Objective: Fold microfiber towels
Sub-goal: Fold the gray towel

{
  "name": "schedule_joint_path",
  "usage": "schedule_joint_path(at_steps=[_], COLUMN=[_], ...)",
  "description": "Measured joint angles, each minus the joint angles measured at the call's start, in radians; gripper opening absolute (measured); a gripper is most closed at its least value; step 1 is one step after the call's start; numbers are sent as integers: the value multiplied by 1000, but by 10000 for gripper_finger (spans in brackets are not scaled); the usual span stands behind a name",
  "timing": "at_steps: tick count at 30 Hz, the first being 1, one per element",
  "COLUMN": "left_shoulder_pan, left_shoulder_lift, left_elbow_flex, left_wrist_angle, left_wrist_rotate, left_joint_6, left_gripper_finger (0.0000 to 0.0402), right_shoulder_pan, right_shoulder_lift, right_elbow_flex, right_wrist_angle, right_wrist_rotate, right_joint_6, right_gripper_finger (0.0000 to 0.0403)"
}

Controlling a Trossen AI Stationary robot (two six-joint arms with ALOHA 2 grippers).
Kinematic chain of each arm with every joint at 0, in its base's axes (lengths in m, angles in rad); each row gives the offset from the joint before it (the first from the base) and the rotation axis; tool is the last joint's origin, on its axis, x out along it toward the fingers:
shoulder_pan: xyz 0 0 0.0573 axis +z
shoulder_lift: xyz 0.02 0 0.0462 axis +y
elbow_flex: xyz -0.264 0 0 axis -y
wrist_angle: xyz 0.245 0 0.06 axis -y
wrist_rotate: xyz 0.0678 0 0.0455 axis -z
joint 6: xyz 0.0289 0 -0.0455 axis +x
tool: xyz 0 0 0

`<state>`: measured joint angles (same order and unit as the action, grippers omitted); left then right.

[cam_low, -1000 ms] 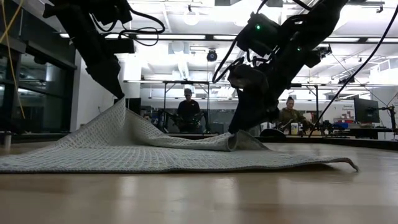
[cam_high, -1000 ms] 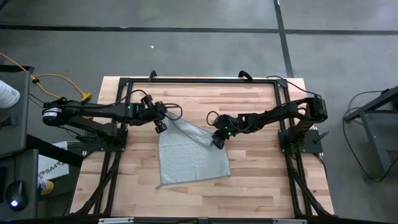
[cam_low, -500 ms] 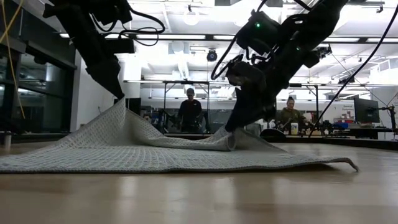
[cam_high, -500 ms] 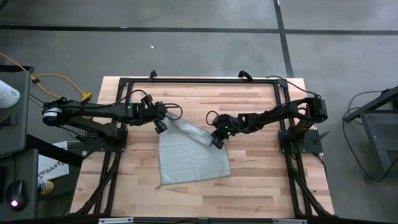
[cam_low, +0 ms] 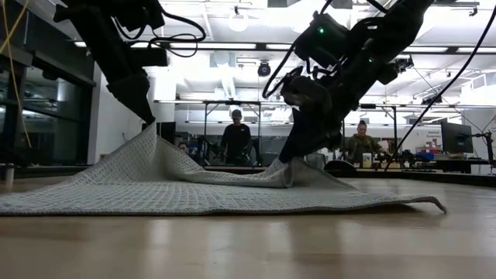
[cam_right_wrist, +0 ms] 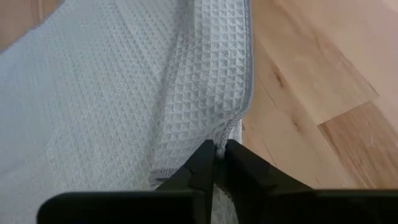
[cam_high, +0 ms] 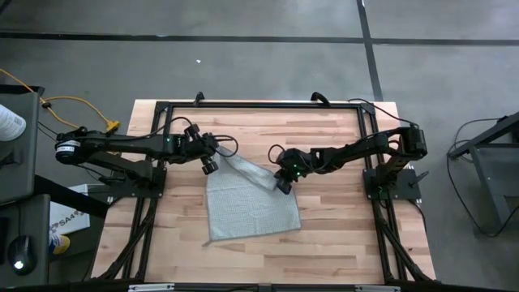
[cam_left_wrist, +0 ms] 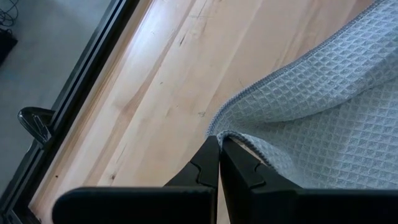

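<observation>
The light grey-blue towel (cam_high: 247,203) lies on the wooden table, its near part flat and its far edge raised at both far corners. My left gripper (cam_high: 212,165) is shut on the far left corner, lifted well above the table (cam_low: 147,124). My right gripper (cam_high: 281,185) is shut on the far right corner, low over the table (cam_low: 291,167). The cloth sags between them. My left gripper pinches the towel's far left corner (cam_left_wrist: 219,134) between its two fingers, from above, slanting down. The corner is lifted clear and the cloth slopes down from it to the table. My right gripper pinches the towel's far right edge at a small fold (cam_right_wrist: 222,138) between its two fingers, from above. That part is raised only a little and the cloth bunches below the fingers (cam_low: 288,177).
A black frame (cam_high: 259,105) runs along the table's far edge and both sides. Bare wood lies right of the towel (cam_high: 340,211) and at the near edge. People sit in the room beyond the table in the low view (cam_low: 234,139).
My right gripper has risen slightly with its corner of the towel; the rest of the cloth stays where it was.
</observation>
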<state>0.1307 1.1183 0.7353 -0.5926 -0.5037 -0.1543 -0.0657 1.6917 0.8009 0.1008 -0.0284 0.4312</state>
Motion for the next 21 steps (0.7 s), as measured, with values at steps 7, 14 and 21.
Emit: schedule_joint_path(at_steps=[7, 14, 21], left_shoulder_pan=[0, 0, 0], left_shoulder_lift=[0, 0, 0], left_elbow_flex=[0, 0, 0], left_wrist_angle=[0, 0, 0], left_wrist_rotate=[0, 0, 0], left_joint_6=[0, 0, 0], left_gripper_finger=[1, 1, 1], right_shoulder_pan=[0, 0, 0], right_shoulder_lift=[0, 0, 0], right_elbow_flex=[0, 0, 0], right_wrist_angle=[40, 43, 42], right_wrist_rotate=[0, -4, -3], right_joint_6=[-19, -28, -43], right_gripper_finger=[44, 44, 8])
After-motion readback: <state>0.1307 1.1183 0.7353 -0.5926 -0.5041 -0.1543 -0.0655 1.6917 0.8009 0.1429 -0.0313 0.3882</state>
